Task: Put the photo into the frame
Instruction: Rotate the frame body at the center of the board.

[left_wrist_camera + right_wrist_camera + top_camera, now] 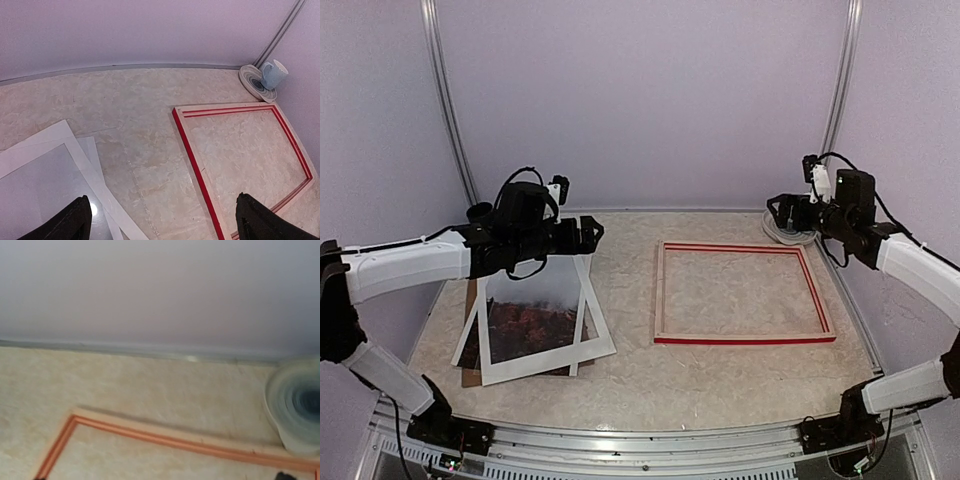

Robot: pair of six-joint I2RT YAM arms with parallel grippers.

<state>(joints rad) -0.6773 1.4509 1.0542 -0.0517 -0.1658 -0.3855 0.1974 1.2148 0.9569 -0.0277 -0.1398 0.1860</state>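
Hovering | left arm [410, 262] over photo [530, 320] | right arm [920, 265] beyond frame [740, 338] | jaws released (both)

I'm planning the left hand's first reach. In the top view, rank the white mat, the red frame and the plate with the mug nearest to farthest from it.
1. White mat: just beneath the left hand, on the table's left side.
2. Frame: to the hand's right, mid-table.
3. Plate with mug: far right corner.
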